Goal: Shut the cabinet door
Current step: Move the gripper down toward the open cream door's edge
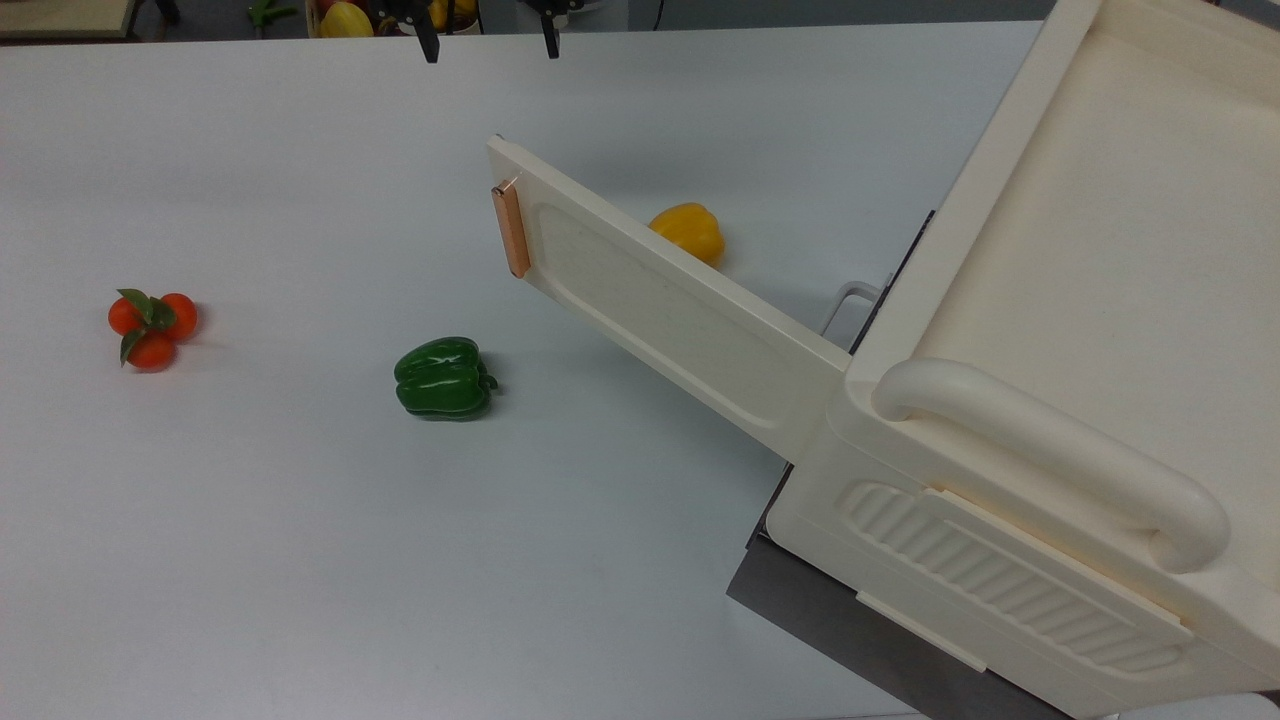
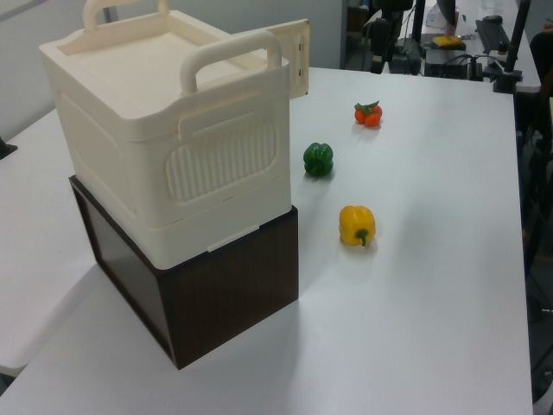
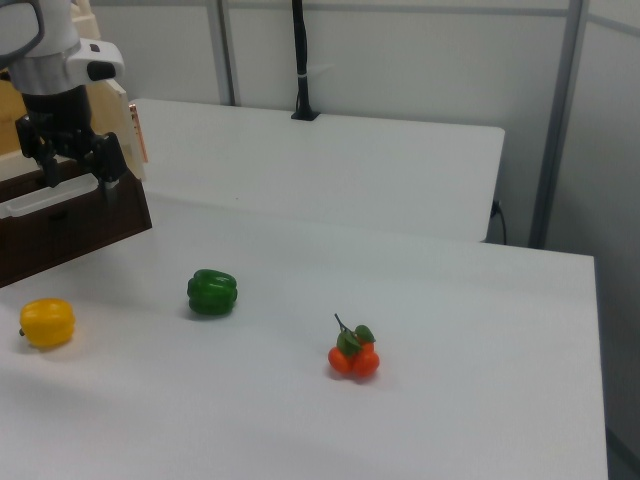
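Presently: long flat cream plastic cabinet door (image 1: pixel 660 305) with copper strip handle (image 1: pixel 511 230), swung wide from the large cream plastic cabinet (image 1: pixel 1050 400), ahead of the spread, empty two-finger gripper (image 1: pixel 490 42). Judged light, rigid, hinge-guided; best pushed near the handle edge. Hinge and cabinet interior hidden; arm cut off.

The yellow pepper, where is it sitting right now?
In the top view, the yellow pepper lies on the white table just behind the open cabinet door; the green pepper lies on the door's near side.
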You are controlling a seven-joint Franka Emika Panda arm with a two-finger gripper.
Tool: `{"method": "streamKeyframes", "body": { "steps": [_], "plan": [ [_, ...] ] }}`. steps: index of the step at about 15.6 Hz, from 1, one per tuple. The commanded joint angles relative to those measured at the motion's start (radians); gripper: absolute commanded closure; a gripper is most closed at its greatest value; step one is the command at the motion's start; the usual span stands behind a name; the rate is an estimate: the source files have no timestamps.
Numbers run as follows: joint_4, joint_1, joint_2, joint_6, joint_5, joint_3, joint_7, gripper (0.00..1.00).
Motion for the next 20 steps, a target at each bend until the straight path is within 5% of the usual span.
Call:
{"method": "streamKeyframes", "body": {
  "steps": [1, 10, 16, 17, 20],
  "plan": [
    [-0.008, 0.013, 0.003, 0.024, -0.011, -0.002, 0.021, 0.0],
    [-0.007, 0.005, 0.003, 0.024, -0.009, -0.006, 0.019, 0.04],
    [-0.007, 0.005, 0.003, 0.025, 0.003, -0.008, -0.022, 0.91],
    [-0.004, 0.006, 0.004, 0.027, 0.001, -0.008, -0.022, 1.0],
    [0.012, 0.008, 0.02, 0.036, 0.001, -0.008, -0.014, 1.0]
  ]
}}
